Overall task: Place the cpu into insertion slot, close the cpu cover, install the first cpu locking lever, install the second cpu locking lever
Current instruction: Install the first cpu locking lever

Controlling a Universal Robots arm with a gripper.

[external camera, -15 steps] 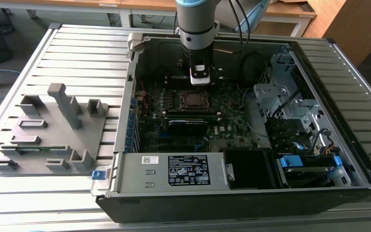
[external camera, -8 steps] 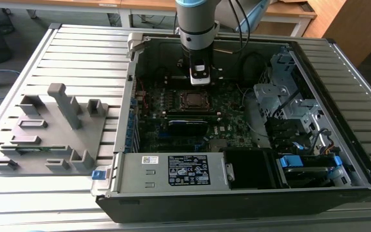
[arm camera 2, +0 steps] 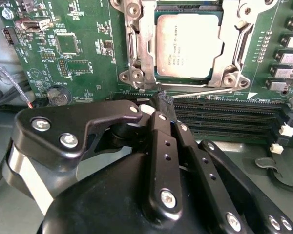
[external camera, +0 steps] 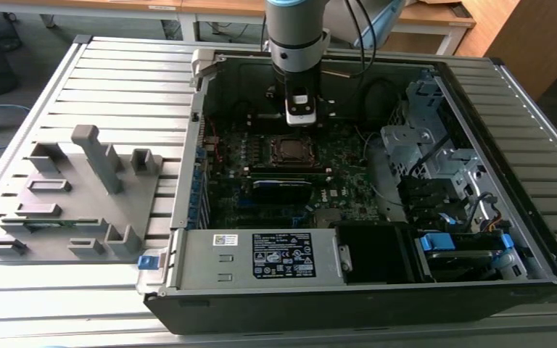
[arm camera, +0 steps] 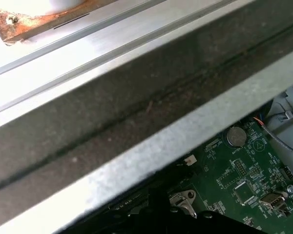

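In the second wrist view the cpu (arm camera 2: 188, 41) lies flat in the insertion slot, grey metal top up. The silver cpu cover (arm camera 2: 136, 46) is folded down around it as a frame. A thin silver locking lever (arm camera 2: 205, 91) runs along the cover's edge nearest the memory slots. My gripper (arm camera 2: 164, 99) is shut, its black fingertips together and touching the hooked end of that lever. In the exterior view the gripper (external camera: 301, 116) hangs inside the open computer case, just behind the insertion slot (external camera: 291, 150).
Long black memory slots (arm camera 2: 224, 114) lie just beside the lever, and a coin battery (arm camera 2: 56, 95) sits on the green board. The case's metal wall (arm camera: 136, 146) is close to the arm. A power supply (external camera: 259, 257), a drive cage (external camera: 434, 159) and a grey fixture tray (external camera: 75, 196) surround the work area.
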